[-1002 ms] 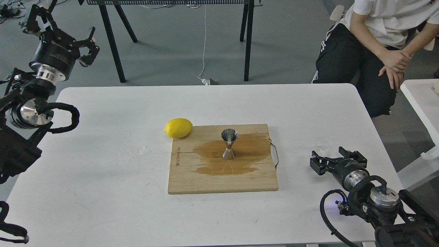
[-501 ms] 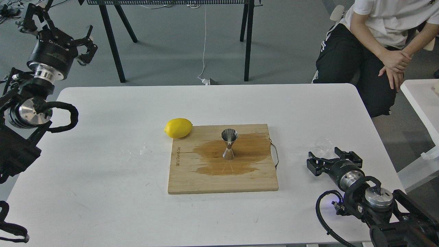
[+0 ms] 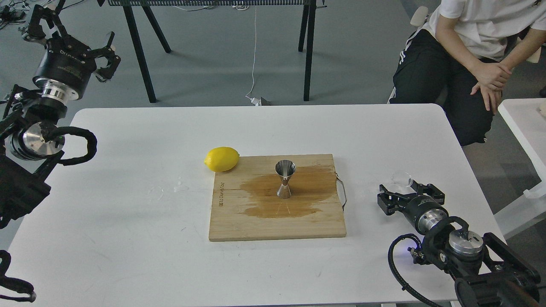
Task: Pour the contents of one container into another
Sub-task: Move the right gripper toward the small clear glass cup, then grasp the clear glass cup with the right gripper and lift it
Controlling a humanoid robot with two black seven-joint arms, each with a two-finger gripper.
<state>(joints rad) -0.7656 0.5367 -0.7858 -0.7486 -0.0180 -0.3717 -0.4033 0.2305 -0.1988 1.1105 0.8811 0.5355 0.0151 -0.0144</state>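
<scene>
The clear glass cup [image 3: 401, 179] stands on the white table [image 3: 128, 238] at the right, faint against the surface. My right gripper [image 3: 404, 192] is open, its two fingers spread on either side of the cup's near part, close to it. The steel jigger [image 3: 285, 179] stands upright in the middle of a wooden board [image 3: 239, 221], inside a brown wet stain [image 3: 311, 189]. My left gripper [image 3: 72, 32] hangs open, high at the far left, beyond the table's back edge and far from both containers.
A yellow lemon [image 3: 222, 158] lies at the board's back left corner. Small drops of liquid [image 3: 179, 186] sit on the table left of the board. A seated person [image 3: 469, 51] is beyond the table's right back corner. A second white table [image 3: 522, 128] stands at right.
My right gripper has moved left and forward, closing in on the glass cup until its fingers flank it. The left arm has barely shifted. Jigger, board and lemon stay put.
</scene>
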